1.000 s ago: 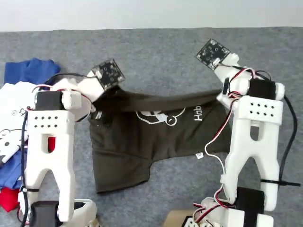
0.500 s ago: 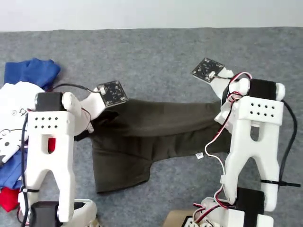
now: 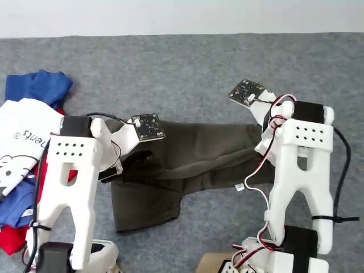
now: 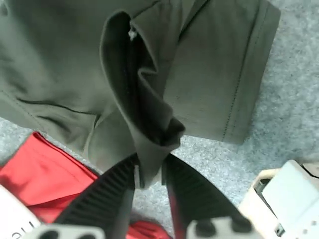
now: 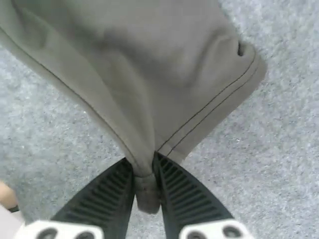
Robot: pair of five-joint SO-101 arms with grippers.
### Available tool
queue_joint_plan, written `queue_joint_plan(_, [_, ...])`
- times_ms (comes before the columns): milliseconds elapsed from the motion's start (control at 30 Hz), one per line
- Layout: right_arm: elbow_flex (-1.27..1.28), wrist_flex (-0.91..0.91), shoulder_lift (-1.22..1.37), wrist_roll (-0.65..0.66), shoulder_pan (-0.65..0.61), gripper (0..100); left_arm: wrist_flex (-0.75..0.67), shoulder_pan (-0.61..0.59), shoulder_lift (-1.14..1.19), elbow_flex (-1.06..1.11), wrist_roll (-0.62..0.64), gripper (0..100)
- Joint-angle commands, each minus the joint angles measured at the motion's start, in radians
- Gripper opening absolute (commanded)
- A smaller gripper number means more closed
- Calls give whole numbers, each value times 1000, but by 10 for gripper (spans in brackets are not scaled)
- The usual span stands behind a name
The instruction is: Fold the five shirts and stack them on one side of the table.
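High view: both jaws pinch dark shirt [image 3: 199,156] edges, grey table [image 3: 187,68] beyond.

Grey carpeted table [image 3: 187,62], white wall [image 3: 170,16] beyond.

**Both tools pinched shut, arms extended side by side**

The left arm [image 3: 68,176] is extended forward and angled inward. The left tool [image 4: 148,174] has its two fingers pressed together on a bunched fold of the olive shirt [image 4: 60,59]. The right arm [image 3: 301,165] is extended straight ahead, and the right tool [image 5: 146,172] is clamped on the same shirt's hem.
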Motion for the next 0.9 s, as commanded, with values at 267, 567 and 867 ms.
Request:
queue_joint_plan(267, [-12,-22,-48,12,33,10,31,-2,-38,-53,-3,145])
queue_joint_plan(567, [-12,-51,-48,74,93,10,32,41,-198,-12,-6,145])
queue_joint_plan(867, [-5,-59,-39,95,96,76,32,58,-339,117,-5,142])
